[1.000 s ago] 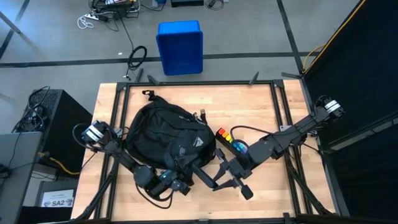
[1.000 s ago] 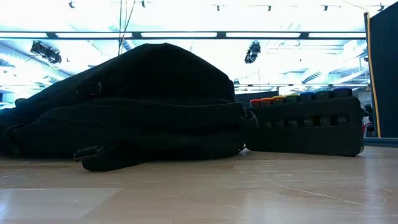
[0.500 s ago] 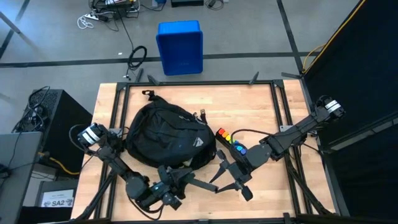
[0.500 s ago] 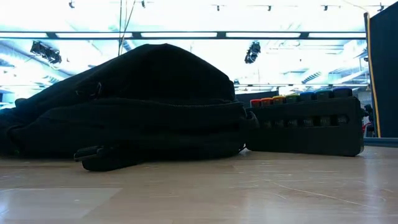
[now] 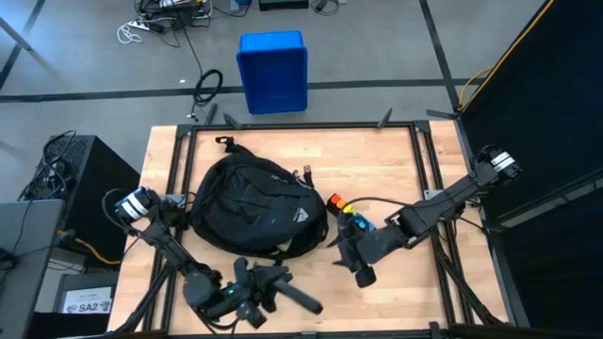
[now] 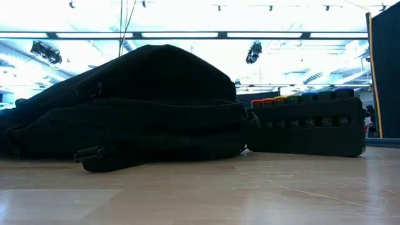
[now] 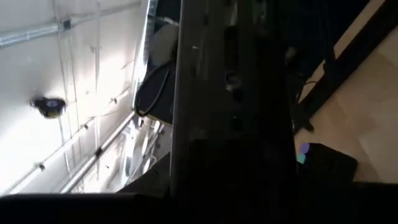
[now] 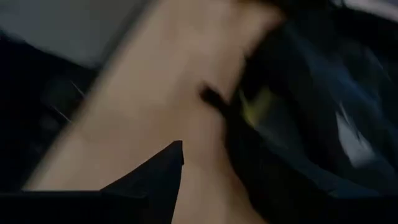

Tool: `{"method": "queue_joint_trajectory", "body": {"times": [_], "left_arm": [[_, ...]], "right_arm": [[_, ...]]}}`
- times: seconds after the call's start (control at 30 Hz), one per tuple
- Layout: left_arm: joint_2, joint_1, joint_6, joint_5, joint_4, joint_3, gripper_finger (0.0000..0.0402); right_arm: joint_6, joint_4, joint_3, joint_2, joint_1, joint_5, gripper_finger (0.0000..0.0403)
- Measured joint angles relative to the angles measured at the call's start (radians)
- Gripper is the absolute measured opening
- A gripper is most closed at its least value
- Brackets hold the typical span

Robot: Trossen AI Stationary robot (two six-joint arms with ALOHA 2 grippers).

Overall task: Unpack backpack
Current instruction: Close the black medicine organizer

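Observation:
The black backpack (image 5: 252, 209) lies flat on the wooden table (image 5: 396, 160), left of centre, with its pale triangular logo (image 5: 299, 214) facing up. In the low view it is a rounded black mound (image 6: 137, 106) with a strap end (image 6: 100, 159) on the wood. My left gripper (image 5: 283, 290) is at the near edge, just in front of the backpack and apart from it. My right gripper (image 5: 362, 275) tips down over bare wood, right of the backpack's near right corner. The right wrist view is blurred and shows the backpack (image 8: 311, 112) close by.
A black case with a row of coloured caps (image 5: 350, 218) stands right beside the backpack's right side, and shows in the low view (image 6: 306, 128). A blue plastic bin (image 5: 272, 72) sits on the floor beyond the far edge. Bare wood lies at the far right and along the near edge.
My left gripper has swung from the backpack's near edge toward the table's near edge. My right gripper has tipped from nearly level to pointing downward and has sunk toward the table beside the case. The backpack and case have stayed still.

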Motion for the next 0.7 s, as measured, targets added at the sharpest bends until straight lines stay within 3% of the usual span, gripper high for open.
{"method": "queue_joint_trajectory", "body": {"times": [0.23,0.47,0.7], "left_arm": [[0.000,0.068,-0.257,0.010,-0.120,0.000,0.0125],[-0.001,0.135,-0.750,0.309,-0.493,0.000,0.0124],[-0.083,0.179,-1.183,0.699,-0.949,0.001,0.0124]], "right_arm": [[0.112,-0.112,0.000,0.005,0.031,0.078,0.0169],[0.151,-0.151,0.000,0.005,0.061,0.101,0.0167],[0.276,-0.285,0.001,0.005,0.099,0.101,0.0160]]}}
